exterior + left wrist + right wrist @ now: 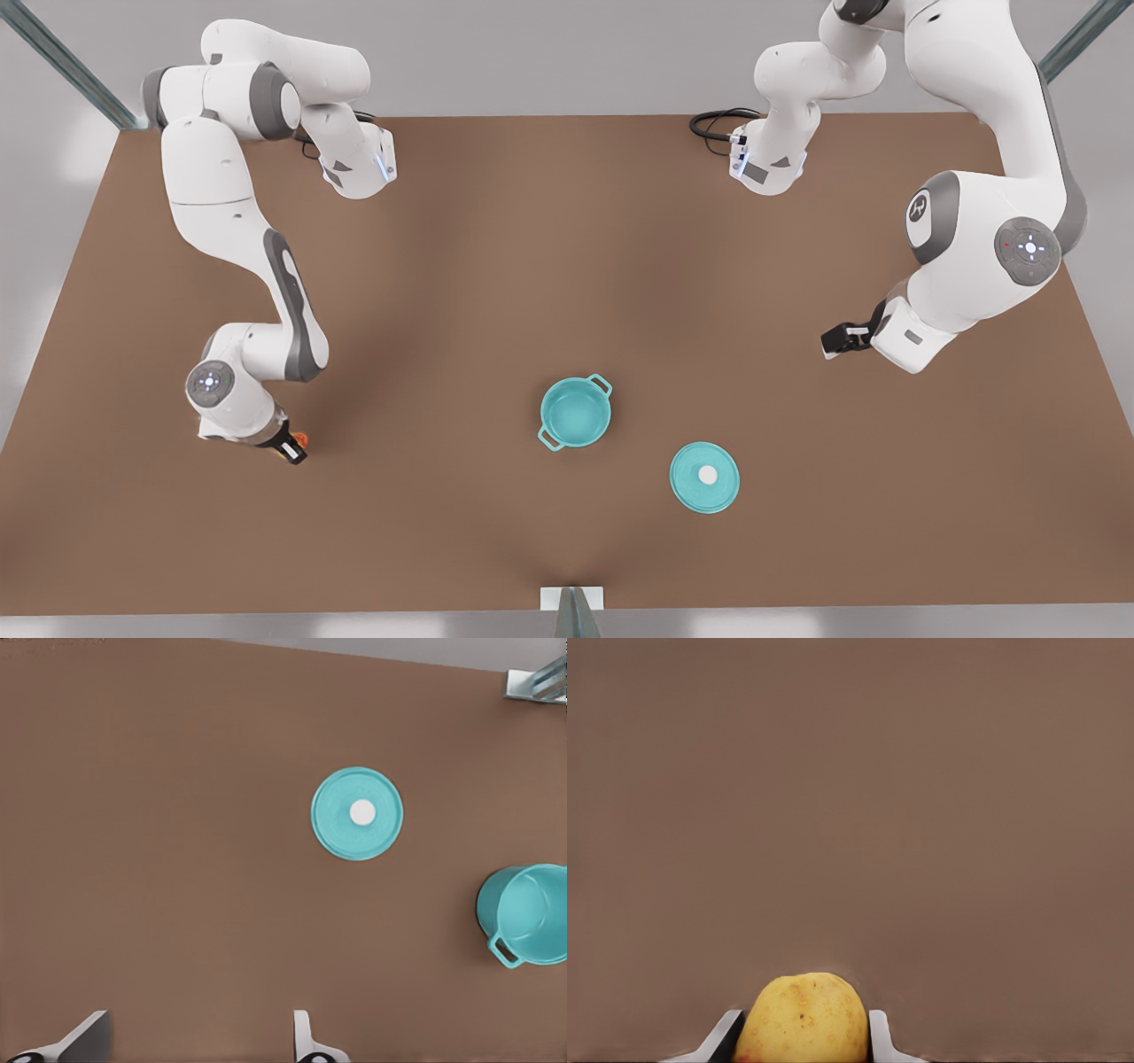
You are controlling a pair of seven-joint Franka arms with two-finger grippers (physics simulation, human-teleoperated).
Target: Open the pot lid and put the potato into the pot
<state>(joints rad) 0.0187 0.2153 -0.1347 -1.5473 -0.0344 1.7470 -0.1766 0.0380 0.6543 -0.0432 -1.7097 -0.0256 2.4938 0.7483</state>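
Potato [802,1019] btwn right gripper [802,1032] fingers; left gripper [199,1036] apart.

Brown table under soft, even light

The table [567,248] is plain matte brown; pale grey floor [35,221] surrounds it, with grey-green metal struts [62,62] at its far corners and one at its near edge.

One of each on the tabletop [567,266] — one pot [576,412], one pot lid [704,477], one potato [802,1019] — and two arms, each with one gripper.
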